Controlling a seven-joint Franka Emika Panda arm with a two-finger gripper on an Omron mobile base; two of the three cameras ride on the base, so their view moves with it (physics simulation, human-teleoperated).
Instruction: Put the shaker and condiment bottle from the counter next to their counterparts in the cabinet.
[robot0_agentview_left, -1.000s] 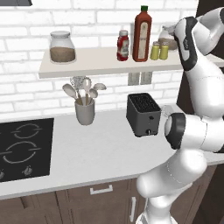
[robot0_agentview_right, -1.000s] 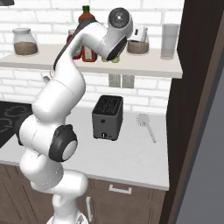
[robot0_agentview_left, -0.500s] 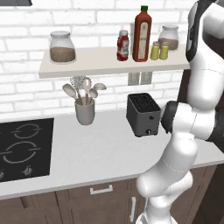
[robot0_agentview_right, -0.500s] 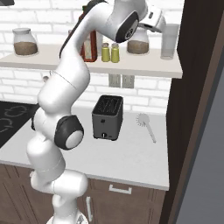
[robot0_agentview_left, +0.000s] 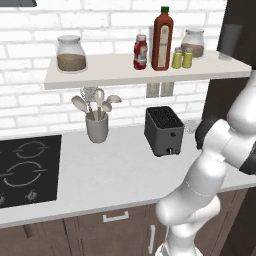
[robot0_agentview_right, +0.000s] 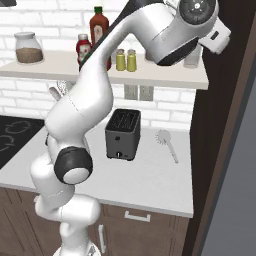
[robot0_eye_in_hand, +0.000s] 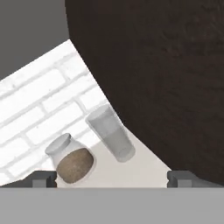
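On the white shelf the small squat red condiment bottle stands just left of the tall dark-red bottle. Two identical yellow-olive shakers stand side by side right of it; I cannot tell them apart. The right base view has the same row: small bottle, tall bottle, shakers. My gripper is open with nothing between its fingertips, raised high near the shelf's right end, looking at a drinking glass and a jar.
A dark cabinet wall closes off the right side. A second jar stands at the shelf's left end. On the counter below sit a black toaster, a utensil holder, a brush and the stove.
My arm has swung up and to the right, away from the shakers on the shelf. The bottles and shakers have stayed where they were.
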